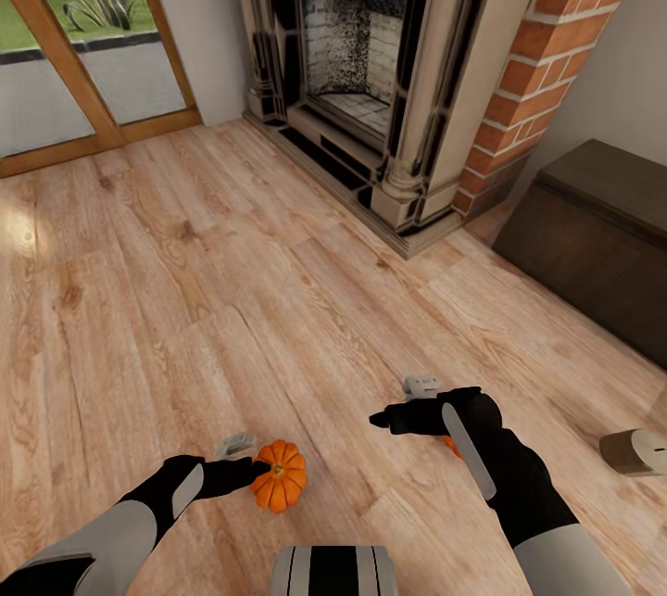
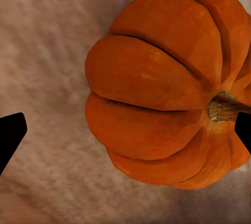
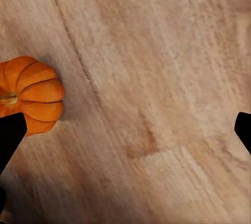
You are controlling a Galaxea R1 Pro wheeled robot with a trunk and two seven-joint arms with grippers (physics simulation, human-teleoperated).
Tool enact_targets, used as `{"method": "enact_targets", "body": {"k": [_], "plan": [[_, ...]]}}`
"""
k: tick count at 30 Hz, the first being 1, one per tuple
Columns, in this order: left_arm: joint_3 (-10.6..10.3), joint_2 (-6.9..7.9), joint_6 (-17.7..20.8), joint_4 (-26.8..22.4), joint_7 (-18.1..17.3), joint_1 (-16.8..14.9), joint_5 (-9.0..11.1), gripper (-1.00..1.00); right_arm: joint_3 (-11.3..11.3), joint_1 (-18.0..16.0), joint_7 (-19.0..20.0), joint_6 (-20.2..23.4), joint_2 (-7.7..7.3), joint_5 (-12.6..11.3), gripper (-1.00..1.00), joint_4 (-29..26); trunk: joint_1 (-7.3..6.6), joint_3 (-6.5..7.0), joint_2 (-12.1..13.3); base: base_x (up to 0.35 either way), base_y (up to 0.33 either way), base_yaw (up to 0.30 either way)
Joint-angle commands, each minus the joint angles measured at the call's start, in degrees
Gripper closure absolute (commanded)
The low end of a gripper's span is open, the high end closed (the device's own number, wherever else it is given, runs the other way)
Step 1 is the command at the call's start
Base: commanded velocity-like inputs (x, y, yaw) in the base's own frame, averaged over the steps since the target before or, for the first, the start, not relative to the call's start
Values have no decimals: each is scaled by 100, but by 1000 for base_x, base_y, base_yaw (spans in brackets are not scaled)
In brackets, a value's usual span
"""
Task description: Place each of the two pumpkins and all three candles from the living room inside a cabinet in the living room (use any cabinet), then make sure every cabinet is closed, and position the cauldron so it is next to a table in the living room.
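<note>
On the wood floor (image 1: 232, 299), a pumpkin (image 1: 281, 475) sits stem-up between the left hand's (image 1: 248, 464) spread fingers.

even, soft daylight fills the head view, brightest by the glass door (image 1: 65, 49), with a pale glare patch on the wooden floor (image 1: 18, 234) near it. shadows are faint; the black of the grippers and fireplace (image 1: 352, 49) surround is darkest. straight lines lean outward near the edges. both wrist views show the floorboards smeared and soft, while the pumpkin (image 2: 162, 88) is fairly crisp.
</note>
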Motion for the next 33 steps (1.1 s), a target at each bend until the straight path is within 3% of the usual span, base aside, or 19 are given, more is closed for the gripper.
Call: {"method": "enact_targets", "body": {"k": [1, 14, 20, 28, 33], "plan": [[39, -2, 60, -8, -5, 0, 39, -100, 7, -3, 18, 18, -4, 13, -100, -4, -1, -4, -1, 6, 0, 0], [39, -10, 60, -8, -5, 0, 33, -100, 7, -3, 18, 18, -4, 14, -100, -4, -1, -4, -1, 74, -50, 0], [31, -79, 60, -8, -5, 0, 30, -100, 7, -3, 18, 18, -4, 14, -100, -4, -1, -4, -1, 1, -1, 0], [30, -90, 64, -8, -18, 0, 30, -100, 11, -3, 18, 18, -4, 14, -100, -4, 20, -181, -12, 0, 0, 0], [30, -88, 68, -8, -36, 0, 30, -100, 165, -3, 19, 18, -4, 15, -100, -4, 20, -181, -12, 0, 0, 0]]}}
